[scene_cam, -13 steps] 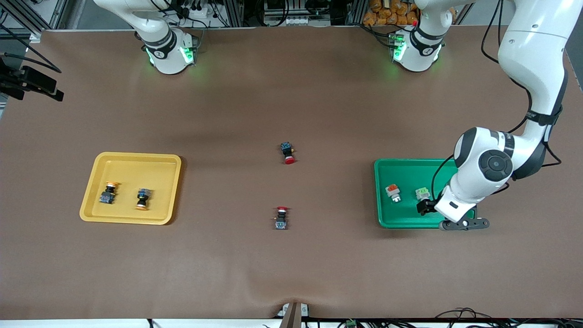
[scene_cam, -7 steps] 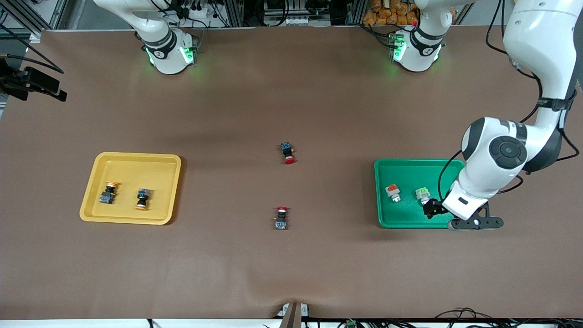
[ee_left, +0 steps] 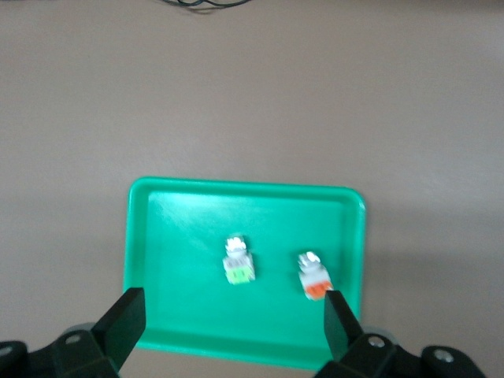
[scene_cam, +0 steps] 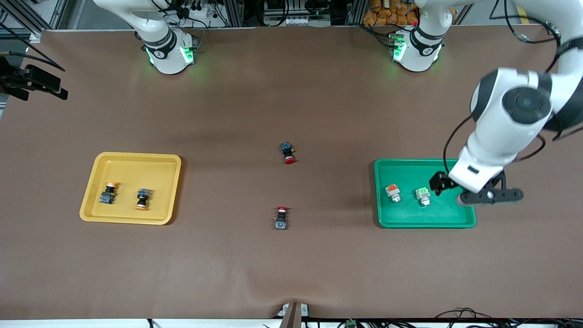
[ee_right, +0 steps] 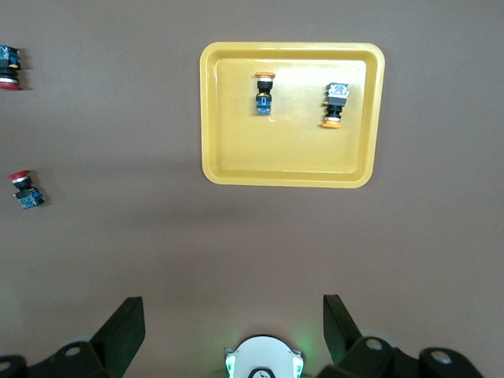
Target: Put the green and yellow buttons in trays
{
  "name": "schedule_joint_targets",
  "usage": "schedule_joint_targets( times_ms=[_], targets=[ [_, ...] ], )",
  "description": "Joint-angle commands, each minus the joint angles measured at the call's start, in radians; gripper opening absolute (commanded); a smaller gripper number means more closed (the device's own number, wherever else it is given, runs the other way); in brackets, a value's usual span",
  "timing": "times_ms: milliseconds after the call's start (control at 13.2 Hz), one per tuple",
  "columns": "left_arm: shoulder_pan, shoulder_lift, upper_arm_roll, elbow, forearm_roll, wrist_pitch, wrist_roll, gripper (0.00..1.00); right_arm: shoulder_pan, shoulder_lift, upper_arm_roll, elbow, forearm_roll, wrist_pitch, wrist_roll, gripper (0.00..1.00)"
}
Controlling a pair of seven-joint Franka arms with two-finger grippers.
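Note:
The green tray [scene_cam: 410, 173] lies toward the left arm's end of the table. It holds a white button with an orange top [scene_cam: 392, 192] and a white button with a green top [scene_cam: 423, 196]. My left gripper [scene_cam: 444, 184] hangs open and empty in the air over this tray. The left wrist view shows its open gripper [ee_left: 232, 315] above the tray [ee_left: 181, 236], the green-topped button [ee_left: 239, 261] and the orange-topped one [ee_left: 313, 276]. The yellow tray [scene_cam: 136, 168] holds two yellow-capped black buttons [scene_cam: 108, 192] [scene_cam: 143, 199]. My right gripper [ee_right: 234, 323] waits open, high over the table by its base.
Two black switches with red caps lie mid-table, one farther from the front camera [scene_cam: 287, 153] and one nearer [scene_cam: 281, 217]. They also show in the right wrist view [ee_right: 9, 68] [ee_right: 24, 189], with the yellow tray [ee_right: 283, 157].
My left gripper has risen from beside the green-topped button and drawn back over the green tray. Both buttons stay in the tray. The right arm has not moved.

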Motion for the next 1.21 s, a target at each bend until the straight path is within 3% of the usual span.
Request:
schedule_joint_targets(
  times_ms=[0, 530, 758, 1136],
  targets=[
    [-0.104, -0.122, 0.114, -0.015, -0.113, -0.09, 0.022, 1.0, 0.023, 0.011, -0.019, 0.024, -0.015, -0.01, -0.022, 1.0],
    [-0.111, -0.306, 0.182, 0.0, -0.134, -0.305, 0.134, 1.0, 0.022, 0.016, -0.014, 0.026, -0.03, 0.004, -0.021, 1.0],
    [-0.112, -0.36, 0.215, -0.003, -0.193, -0.38, 0.189, 1.0, 0.023, 0.016, -0.013, 0.026, -0.049, 0.021, -0.021, 1.0],
    [-0.115, -0.302, 0.269, 0.044, -0.197, -0.369, 0.364, 1.0, 0.023, 0.018, -0.011, 0.026, -0.047, 0.021, -0.019, 1.0]
  ],
)
